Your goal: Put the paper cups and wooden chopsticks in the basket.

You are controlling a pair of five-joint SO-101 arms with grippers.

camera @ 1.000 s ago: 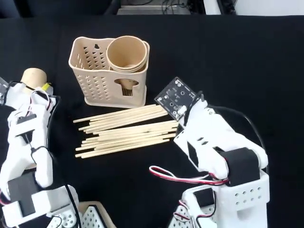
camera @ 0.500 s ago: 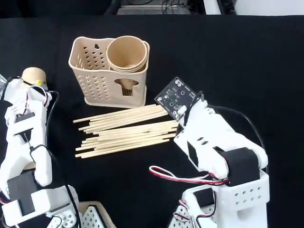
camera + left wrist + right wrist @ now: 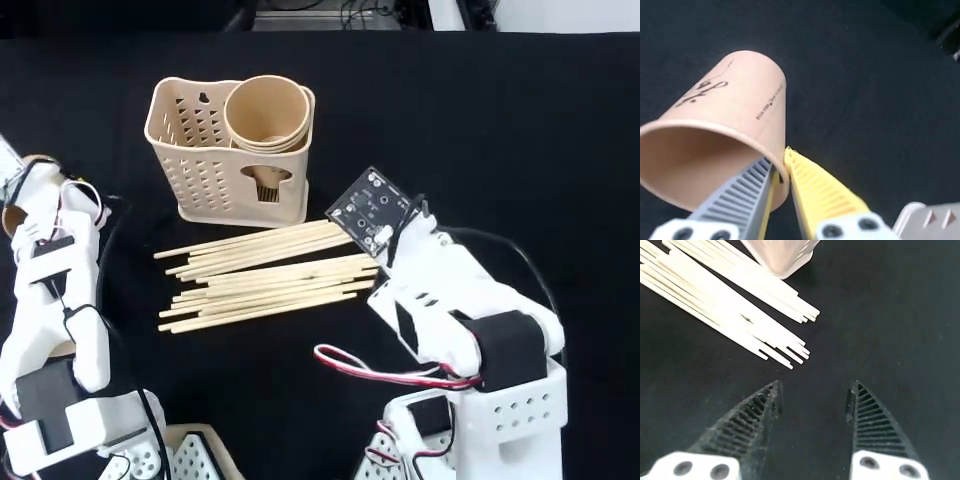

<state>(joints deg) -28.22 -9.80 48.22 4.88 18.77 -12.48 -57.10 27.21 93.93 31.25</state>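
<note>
- The left gripper (image 3: 782, 169) is pinched shut on the rim of a paper cup (image 3: 725, 125). One finger is inside the cup and one is outside.
- This cup is tipped, far out at 9 o'clock in the high view.
- The basket (image 3: 185, 170) sits at about 11 o'clock. The stacked cups (image 3: 268, 110) already stand in its 3 o'clock side.
- The wooden chopsticks (image 3: 265, 275) lie in a heap on the table, just at 6 o'clock from the basket.
- The right gripper (image 3: 815, 390) is part open and holds nothing. It is near the 3 o'clock end of the sticks.
- The pinch is only on a thin edge, so the cup could slip out or get squashed.
- A tipped cup might bump the basket wall and miss the stack.
- The round sticks might roll apart if many are grabbed at once.
</note>
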